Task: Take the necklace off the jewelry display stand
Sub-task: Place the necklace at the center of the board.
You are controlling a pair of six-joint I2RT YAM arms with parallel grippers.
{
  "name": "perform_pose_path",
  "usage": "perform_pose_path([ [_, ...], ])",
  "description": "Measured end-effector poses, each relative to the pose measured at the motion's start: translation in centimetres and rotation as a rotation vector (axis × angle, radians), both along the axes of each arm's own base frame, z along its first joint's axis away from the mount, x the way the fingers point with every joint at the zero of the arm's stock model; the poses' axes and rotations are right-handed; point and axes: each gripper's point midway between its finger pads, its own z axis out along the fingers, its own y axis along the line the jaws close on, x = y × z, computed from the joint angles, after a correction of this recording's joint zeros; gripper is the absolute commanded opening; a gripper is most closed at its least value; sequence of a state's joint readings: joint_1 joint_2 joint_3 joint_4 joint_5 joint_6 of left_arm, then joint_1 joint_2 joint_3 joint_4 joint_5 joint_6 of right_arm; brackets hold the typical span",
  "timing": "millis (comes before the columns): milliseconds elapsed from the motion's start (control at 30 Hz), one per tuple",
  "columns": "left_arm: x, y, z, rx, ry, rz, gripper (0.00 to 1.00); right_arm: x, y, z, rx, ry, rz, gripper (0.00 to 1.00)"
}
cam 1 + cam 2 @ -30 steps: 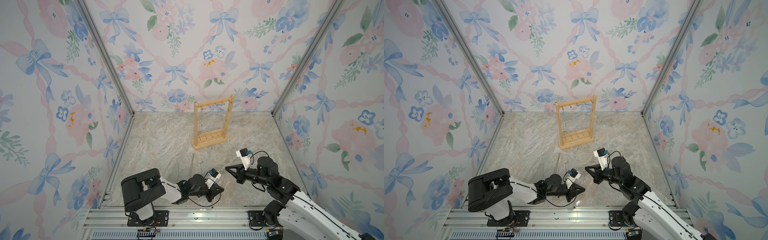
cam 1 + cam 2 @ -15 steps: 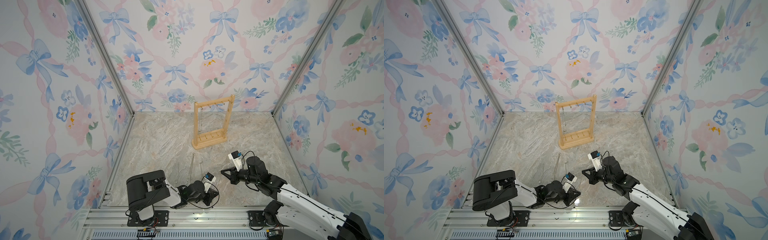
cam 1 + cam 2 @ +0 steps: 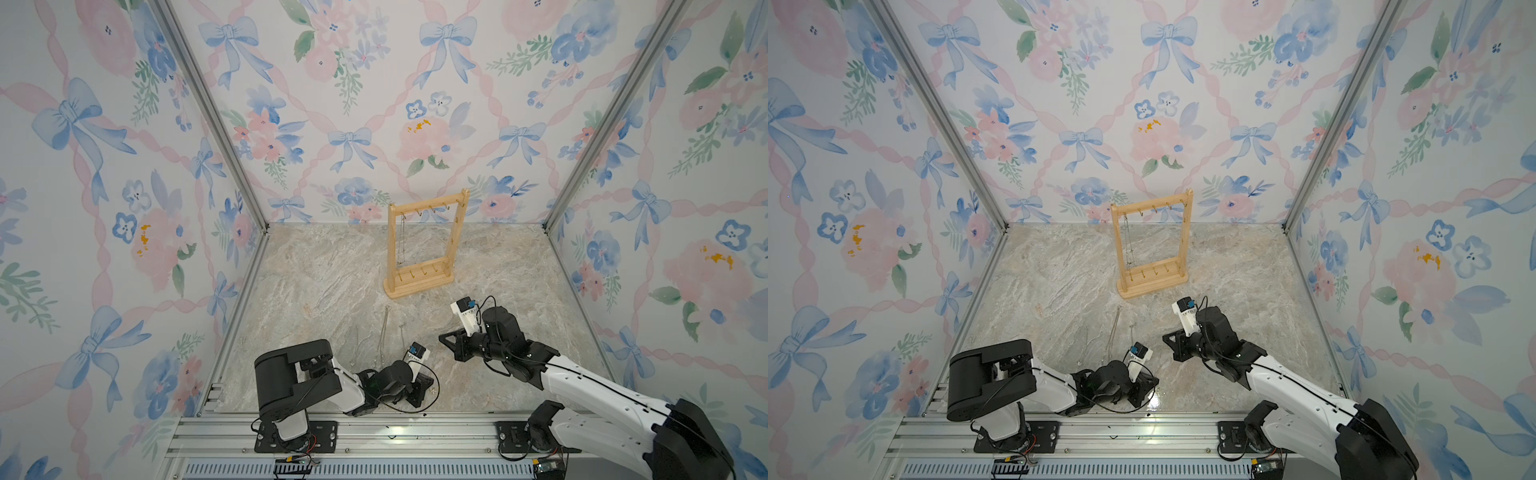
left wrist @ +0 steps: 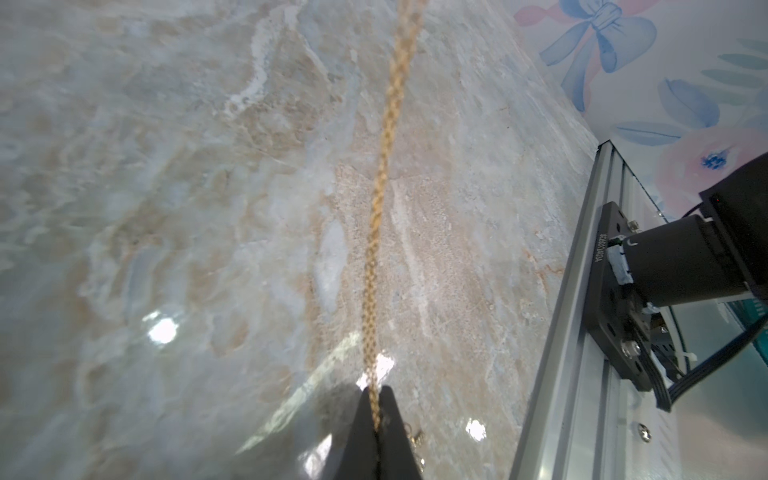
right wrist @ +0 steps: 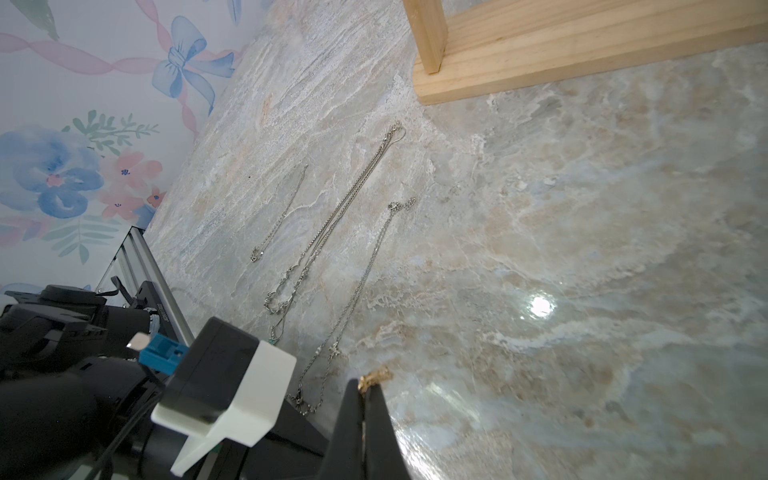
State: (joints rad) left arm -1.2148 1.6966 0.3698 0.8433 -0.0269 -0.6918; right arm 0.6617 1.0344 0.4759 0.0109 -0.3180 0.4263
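Evidently the left hand (image 4: 376,395) and right hand (image 5: 365,390) both pinch a braided gold necklace (image 4: 380,187), well apart from the pale wooden jewelry display stand (image 3: 419,284). Thin silver chains (image 5: 332,216) lie on the glossy marbled tabletop (image 3: 316,266).

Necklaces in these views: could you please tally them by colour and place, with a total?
Silver necklaces lying on the table: 3
Greyish necklace hanging on the jewelry display stand: 1
Gold necklace pinched by left gripper and right gripper: 1
Total: 5
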Motion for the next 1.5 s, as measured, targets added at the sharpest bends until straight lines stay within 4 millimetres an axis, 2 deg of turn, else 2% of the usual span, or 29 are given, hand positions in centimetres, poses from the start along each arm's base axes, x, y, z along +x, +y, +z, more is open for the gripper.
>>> perform_pose_path([
  [600,1.2,0.0,0.0,0.037,-0.034,0.053,0.09,1.4,0.8,-1.3,-0.021,0.023,-0.010,0.00],
  [1267,1.3,-0.2,0.3,0.057,-0.084,0.090,0.28,1.8,1.0,-1.8,-0.020,0.028,-0.012,0.00],
  [1500,1.6,0.0,0.3,0.063,-0.093,0.105,0.29,1.8,1.0,-2.3,-0.029,0.047,-0.017,0.00],
])
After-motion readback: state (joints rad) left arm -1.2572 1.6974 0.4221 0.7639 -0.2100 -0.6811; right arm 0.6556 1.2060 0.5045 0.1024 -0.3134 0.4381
